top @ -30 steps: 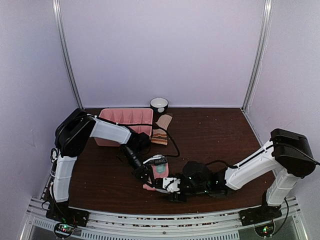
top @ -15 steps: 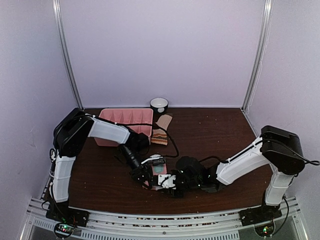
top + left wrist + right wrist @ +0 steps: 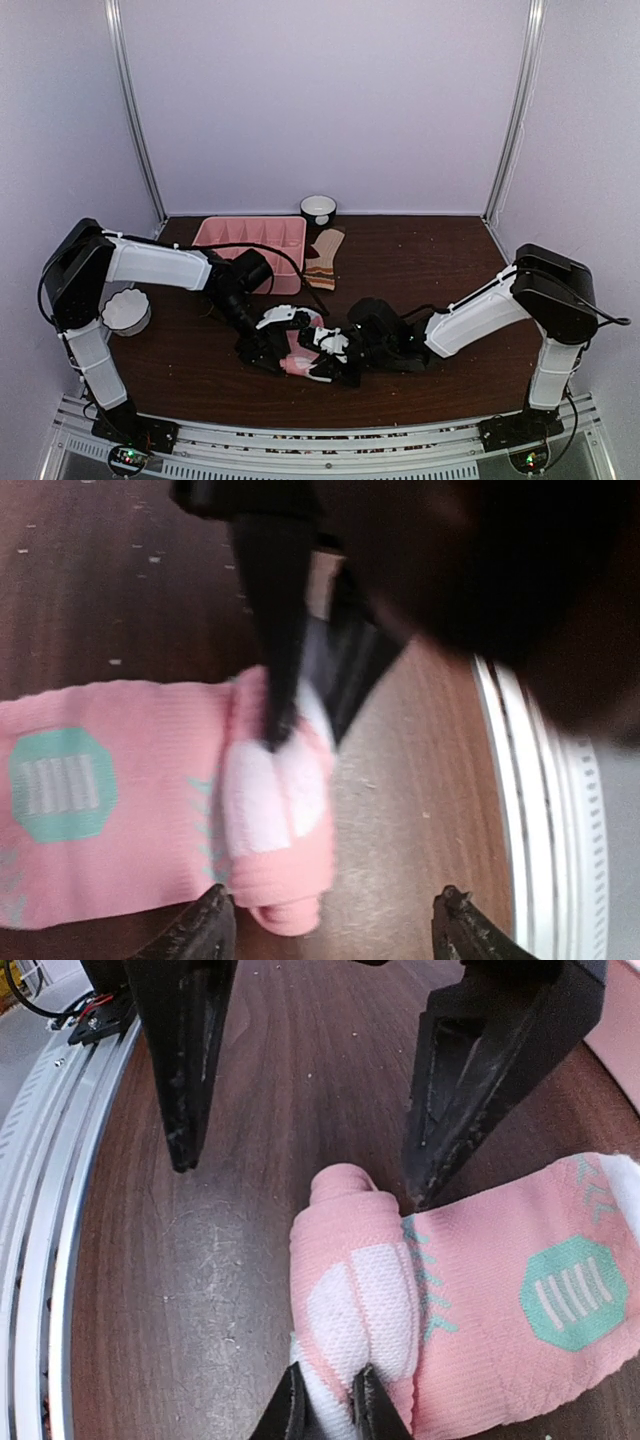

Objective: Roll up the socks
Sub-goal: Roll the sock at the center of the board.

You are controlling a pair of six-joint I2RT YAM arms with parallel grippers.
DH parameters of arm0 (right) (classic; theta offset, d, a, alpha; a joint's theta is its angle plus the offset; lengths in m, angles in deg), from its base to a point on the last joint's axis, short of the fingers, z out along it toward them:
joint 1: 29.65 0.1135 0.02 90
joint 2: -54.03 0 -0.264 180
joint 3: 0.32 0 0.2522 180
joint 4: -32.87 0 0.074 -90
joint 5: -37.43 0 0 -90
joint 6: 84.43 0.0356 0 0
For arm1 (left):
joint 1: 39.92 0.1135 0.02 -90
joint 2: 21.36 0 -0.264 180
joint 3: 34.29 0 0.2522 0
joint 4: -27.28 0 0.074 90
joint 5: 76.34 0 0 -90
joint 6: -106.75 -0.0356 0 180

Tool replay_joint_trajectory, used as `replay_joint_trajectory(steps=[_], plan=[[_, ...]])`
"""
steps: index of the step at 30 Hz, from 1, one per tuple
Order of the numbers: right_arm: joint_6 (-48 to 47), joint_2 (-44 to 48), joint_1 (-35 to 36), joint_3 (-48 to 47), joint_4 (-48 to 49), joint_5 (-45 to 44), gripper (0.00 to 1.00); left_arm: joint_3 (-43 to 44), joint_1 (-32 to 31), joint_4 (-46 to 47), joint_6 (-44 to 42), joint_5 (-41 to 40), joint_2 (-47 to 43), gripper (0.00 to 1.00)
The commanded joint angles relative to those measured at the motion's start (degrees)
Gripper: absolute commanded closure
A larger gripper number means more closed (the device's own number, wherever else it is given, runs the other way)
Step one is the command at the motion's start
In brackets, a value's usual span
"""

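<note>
The pink sock point(image 3: 470, 1300) lies flat on the dark table with its toe end rolled into a short roll point(image 3: 280, 830). My right gripper point(image 3: 327, 1407) is shut on the near end of that roll, pinching the white patch. My left gripper point(image 3: 333, 935) is open, one fingertip point(image 3: 185, 1110) beyond the roll and the other point(image 3: 450, 1130) by its far end, neither gripping it. From above, both grippers meet over the pink sock point(image 3: 297, 352), the left gripper point(image 3: 268, 350) from the left and the right gripper point(image 3: 322, 362) from the right. The tan striped sock point(image 3: 322, 262) lies flat further back.
A pink divided tray point(image 3: 255, 238) sits at the back left beside the tan sock. A small white bowl point(image 3: 318, 208) stands at the back wall. A white round object point(image 3: 127, 310) shows by the left arm. The table's front rail point(image 3: 40, 1210) runs close to the roll.
My left gripper has opened and let go of the roll. My right gripper has closed on the rolled end. The left arm's shoulder has swung to the left.
</note>
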Motion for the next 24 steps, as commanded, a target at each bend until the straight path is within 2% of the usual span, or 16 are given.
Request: replay_joint_trajectory(steps=[1, 7, 12, 15, 20, 24], plan=[[15.5, -4.8, -0.6, -1.6, -15.2, 6.3, 0.99, -0.8, -1.3, 5.6, -0.4, -4.6, -1.9, 0.32], [28.9, -7.4, -1.0, -1.5, -10.2, 8.5, 1.0, -1.5, -5.6, 5.8, -2.5, -8.4, -1.3, 0.35], [37.0, -10.0, -1.5, -1.5, -6.3, 9.1, 1.0, -3.4, -7.1, 6.4, -2.6, -11.3, -1.8, 0.4], [39.6, -10.8, -1.5, -1.2, -4.9, 8.2, 1.0, -5.1, -7.1, 7.7, -1.2, -10.8, -4.4, 0.39], [41.0, -10.1, -1.7, 1.0, -5.5, 1.7, 1.0, -7.3, -5.1, 13.3, 3.5, -13.8, -8.7, 0.33], [42.1, -8.5, -2.0, 3.4, -8.8, -5.3, 1.0, -6.7, -1.1, 15.0, 5.7, -11.1, -10.2, 0.33]])
